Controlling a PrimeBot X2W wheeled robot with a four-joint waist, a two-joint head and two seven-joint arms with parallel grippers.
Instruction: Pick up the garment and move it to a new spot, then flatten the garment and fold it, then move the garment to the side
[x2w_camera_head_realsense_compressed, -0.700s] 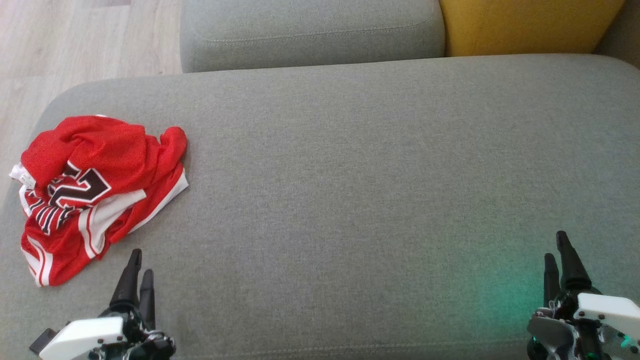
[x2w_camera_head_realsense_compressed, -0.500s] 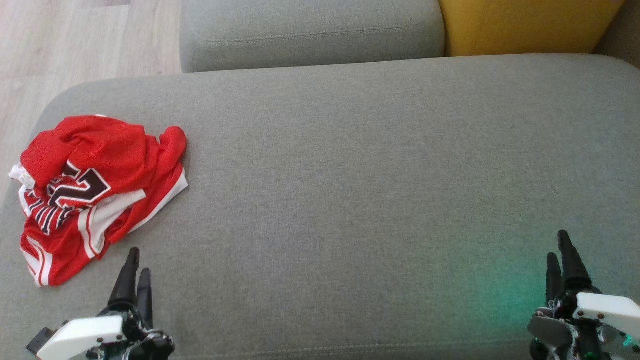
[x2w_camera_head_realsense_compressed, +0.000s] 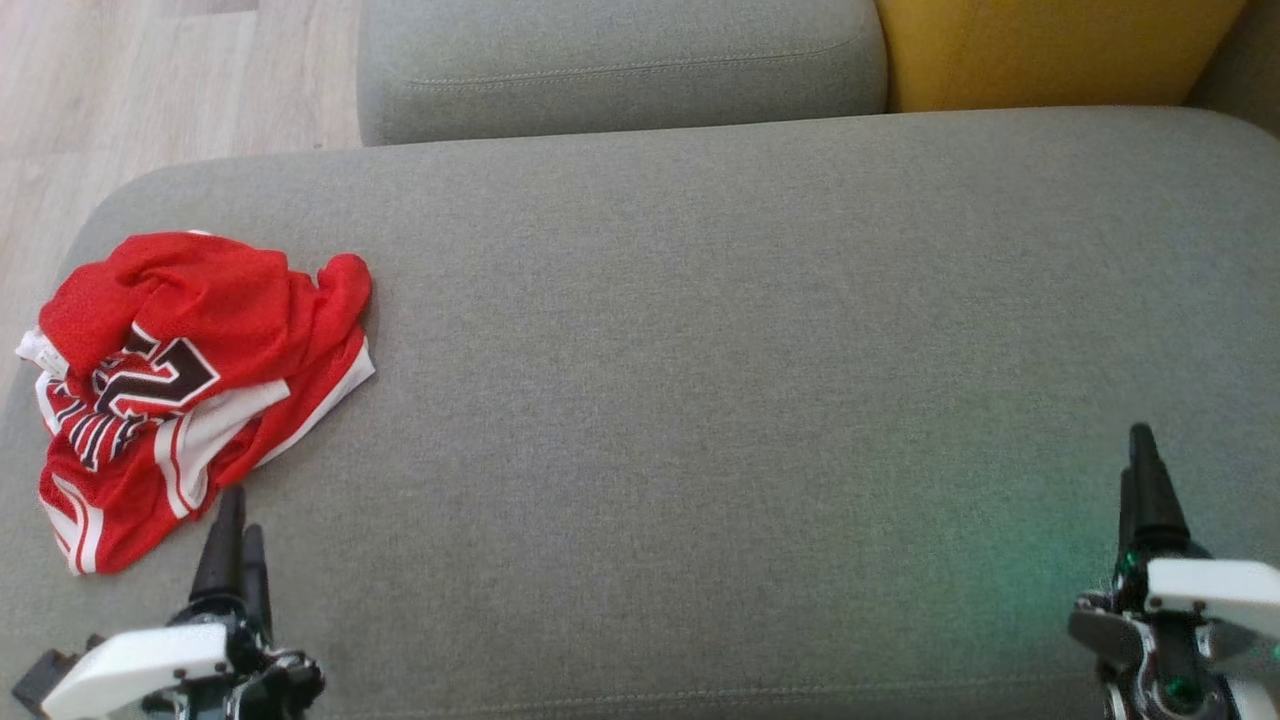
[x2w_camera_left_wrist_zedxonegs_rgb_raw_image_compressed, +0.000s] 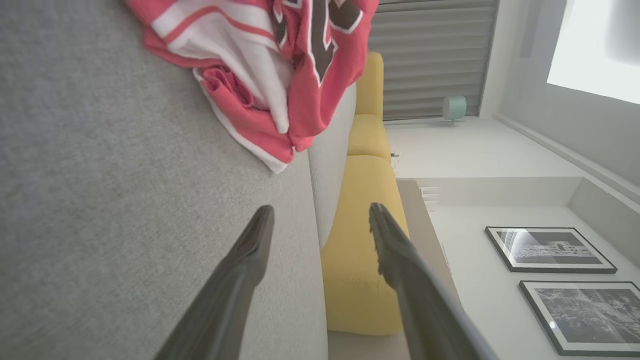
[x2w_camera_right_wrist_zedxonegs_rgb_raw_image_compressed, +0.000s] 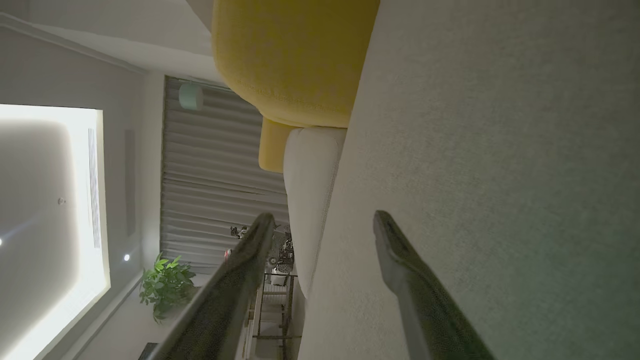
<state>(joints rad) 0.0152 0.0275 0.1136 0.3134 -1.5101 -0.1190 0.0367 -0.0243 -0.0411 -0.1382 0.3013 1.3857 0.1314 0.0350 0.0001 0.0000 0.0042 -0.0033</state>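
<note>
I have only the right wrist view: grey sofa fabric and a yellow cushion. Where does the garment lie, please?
Observer: The crumpled red mesh jersey with white trim lies on the grey fabric sofa seat, near the seat's edge on the robot's left.
Operator: Does the left gripper hold it?
Observer: No. The left gripper is open and holds nothing. Its fingers point toward the jersey's near hem, a little short of it.
Operator: Is the jersey spread flat?
Observer: No. It is bunched in a heap, and the dark numerals on it are partly hidden by folds.
</note>
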